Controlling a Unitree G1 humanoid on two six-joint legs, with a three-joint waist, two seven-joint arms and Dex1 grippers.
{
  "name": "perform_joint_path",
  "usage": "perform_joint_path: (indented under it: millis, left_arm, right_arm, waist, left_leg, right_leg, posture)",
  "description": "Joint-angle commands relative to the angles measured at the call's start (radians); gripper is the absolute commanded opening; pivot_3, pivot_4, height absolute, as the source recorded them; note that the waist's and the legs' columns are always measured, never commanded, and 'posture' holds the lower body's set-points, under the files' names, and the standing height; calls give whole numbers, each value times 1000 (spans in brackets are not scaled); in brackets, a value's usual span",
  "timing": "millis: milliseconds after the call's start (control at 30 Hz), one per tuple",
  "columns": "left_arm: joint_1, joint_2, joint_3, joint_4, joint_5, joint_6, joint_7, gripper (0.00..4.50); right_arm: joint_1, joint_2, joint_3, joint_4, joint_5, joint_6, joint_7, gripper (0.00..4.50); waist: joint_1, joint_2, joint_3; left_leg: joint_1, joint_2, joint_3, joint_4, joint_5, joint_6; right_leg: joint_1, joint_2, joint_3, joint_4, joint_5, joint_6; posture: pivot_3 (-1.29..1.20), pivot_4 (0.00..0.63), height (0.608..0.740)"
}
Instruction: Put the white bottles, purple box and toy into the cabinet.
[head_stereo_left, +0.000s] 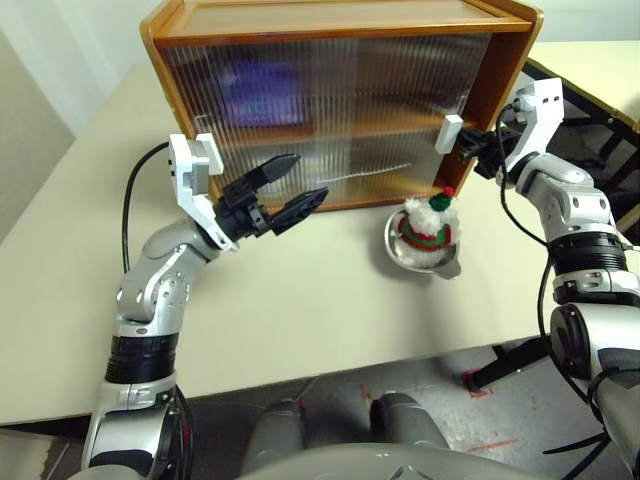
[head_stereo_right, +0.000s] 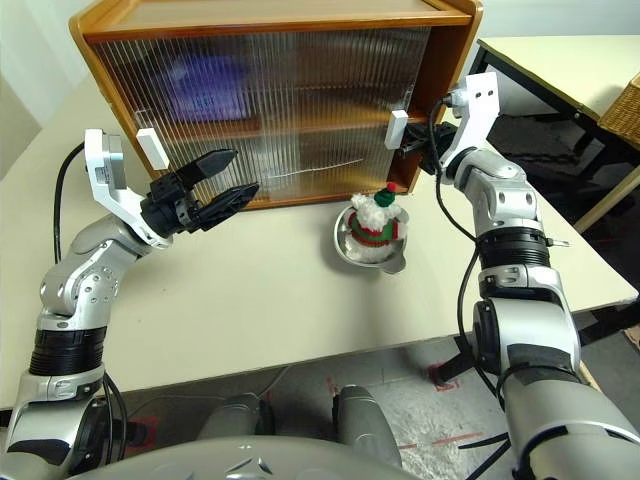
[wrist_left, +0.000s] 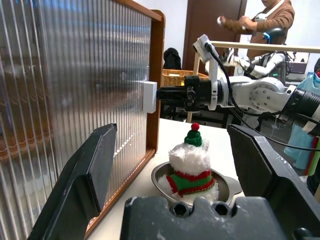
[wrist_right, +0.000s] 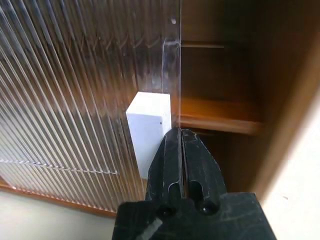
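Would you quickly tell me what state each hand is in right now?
Left hand: open, holding nothing.
Right hand: closed, empty, tips at the door's white handle.

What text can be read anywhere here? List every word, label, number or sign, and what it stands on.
None can be read.
Purple box behind the cabinet door: any print is blurred by the ribbed panel.
Toy, metal bowl, white door handle: no lettering shows.
Red marks on the floor: tape, not characters.

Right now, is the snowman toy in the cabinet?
No. The toy sits upright in a metal bowl on the table, in front of the cabinet.
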Motion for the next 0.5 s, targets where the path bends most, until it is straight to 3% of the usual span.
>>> perform_joint_path:
  millis: [33,500]
  left_arm:
    - [14,-5,-8,-6,10,-8,8,4500]
    - [28,-9,-9,-23,8,-11,32,4500]
  right_arm:
    - [-10,24,25,-46,4,53,6,28]
    - [-29,146,77,-137,7,142,-4,28]
  waist:
    - [0,0,0]
    - [1,1,0]
  left_leg:
    - [0,0,0,0,0,0]
    - [0,0,0,0,-2,-4]
  right_leg:
    - [0,0,0,0,0,0]
    - [-1,0,0,2,0,-1]
  posture:
    - [45,0,740]
    - [66,0,740]
